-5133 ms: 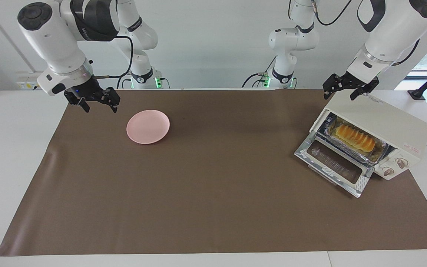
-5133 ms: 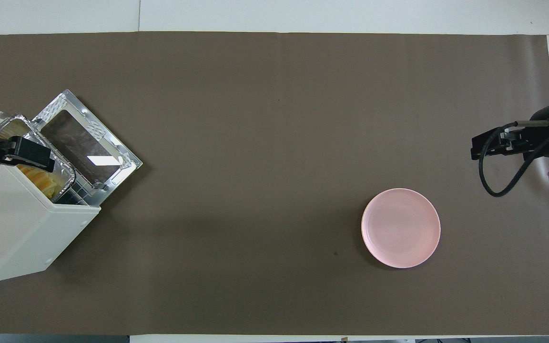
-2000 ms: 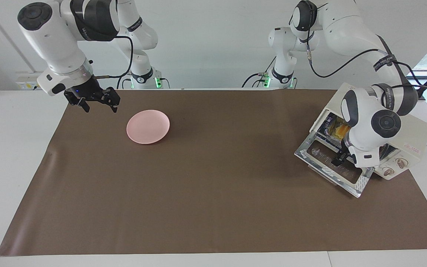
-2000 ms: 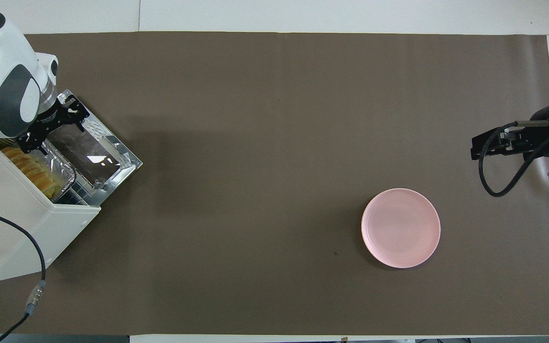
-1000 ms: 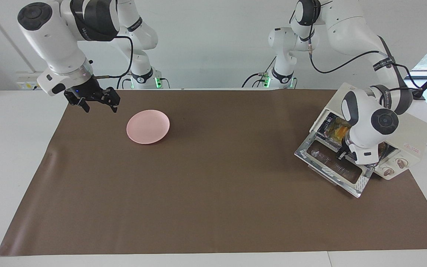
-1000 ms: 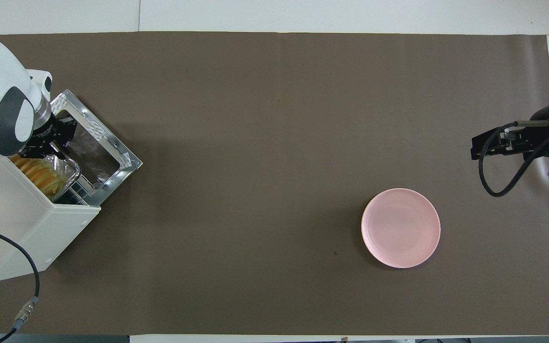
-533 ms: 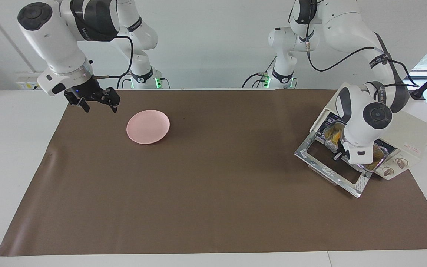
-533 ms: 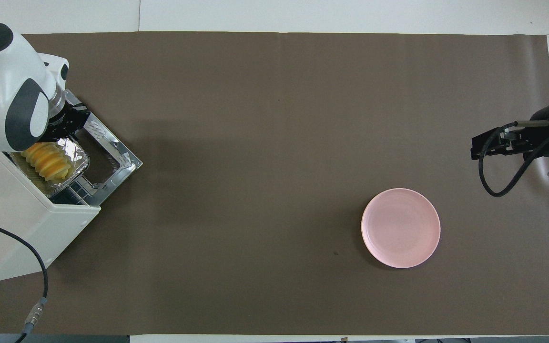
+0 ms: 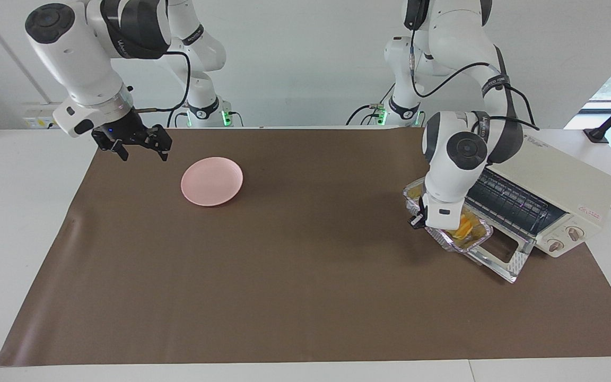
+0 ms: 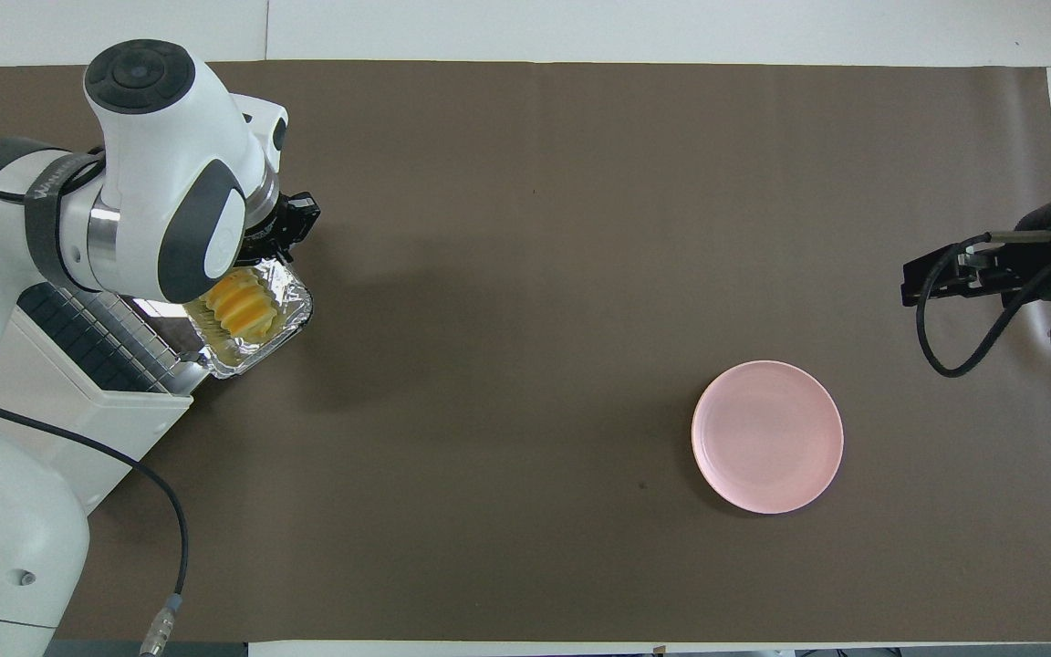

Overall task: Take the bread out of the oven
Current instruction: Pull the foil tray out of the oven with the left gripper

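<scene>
The bread (image 10: 238,308), a ridged golden-orange loaf, lies in a silver foil tray (image 10: 293,315) that is out of the oven (image 9: 549,175). In the facing view the bread (image 9: 464,227) shows partly under the left arm's wrist, inside the tray (image 9: 475,241). My left gripper (image 9: 417,220) is shut on the tray's rim and holds it over the oven's dropped glass door (image 9: 502,257). From overhead, the left gripper (image 10: 275,246) sits at the tray's end away from the oven (image 10: 60,401). The bare wire rack (image 9: 507,199) shows inside. My right gripper (image 9: 138,148) waits open beside the plate.
A round pink plate (image 9: 211,181) lies on the brown mat (image 9: 284,265) toward the right arm's end; it appears as the plate (image 10: 767,436) from overhead, with the right gripper (image 10: 922,283) near the mat's edge. The oven's two knobs (image 9: 565,239) face the mat.
My left gripper closed on the foil tray and drew it, with the bread, out of the oven and over the open door toward the table's middle. The right arm has not moved.
</scene>
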You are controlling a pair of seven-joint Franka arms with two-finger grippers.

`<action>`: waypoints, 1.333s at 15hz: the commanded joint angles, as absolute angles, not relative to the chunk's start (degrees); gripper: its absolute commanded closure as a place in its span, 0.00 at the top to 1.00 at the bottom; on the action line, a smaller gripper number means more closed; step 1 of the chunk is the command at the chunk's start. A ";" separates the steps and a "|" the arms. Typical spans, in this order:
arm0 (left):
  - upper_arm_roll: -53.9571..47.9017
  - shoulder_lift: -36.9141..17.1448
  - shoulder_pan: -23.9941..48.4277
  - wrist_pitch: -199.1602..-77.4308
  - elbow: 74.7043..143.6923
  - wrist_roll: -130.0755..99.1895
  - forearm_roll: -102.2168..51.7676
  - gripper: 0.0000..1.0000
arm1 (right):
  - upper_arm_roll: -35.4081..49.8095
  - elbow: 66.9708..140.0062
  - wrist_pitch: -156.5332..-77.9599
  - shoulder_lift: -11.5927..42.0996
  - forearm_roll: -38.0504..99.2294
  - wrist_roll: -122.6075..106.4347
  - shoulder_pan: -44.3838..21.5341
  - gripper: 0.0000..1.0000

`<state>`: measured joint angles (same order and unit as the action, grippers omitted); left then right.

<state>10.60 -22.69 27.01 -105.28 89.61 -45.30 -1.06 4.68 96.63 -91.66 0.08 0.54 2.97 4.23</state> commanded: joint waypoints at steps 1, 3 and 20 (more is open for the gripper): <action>11.43 -23.29 29.09 -105.73 87.46 -46.85 -3.60 0.00 | 5.62 97.91 -91.67 -1.14 -0.35 1.58 5.54 1.00; 11.43 -23.29 29.00 -105.21 86.14 -46.93 -6.66 0.00 | 5.62 97.91 -91.67 -1.14 -0.35 1.58 5.54 1.00; 11.16 -23.03 48.08 -113.64 87.10 -42.19 -6.77 0.00 | 5.62 97.91 -91.67 -1.14 -0.35 1.58 5.54 1.00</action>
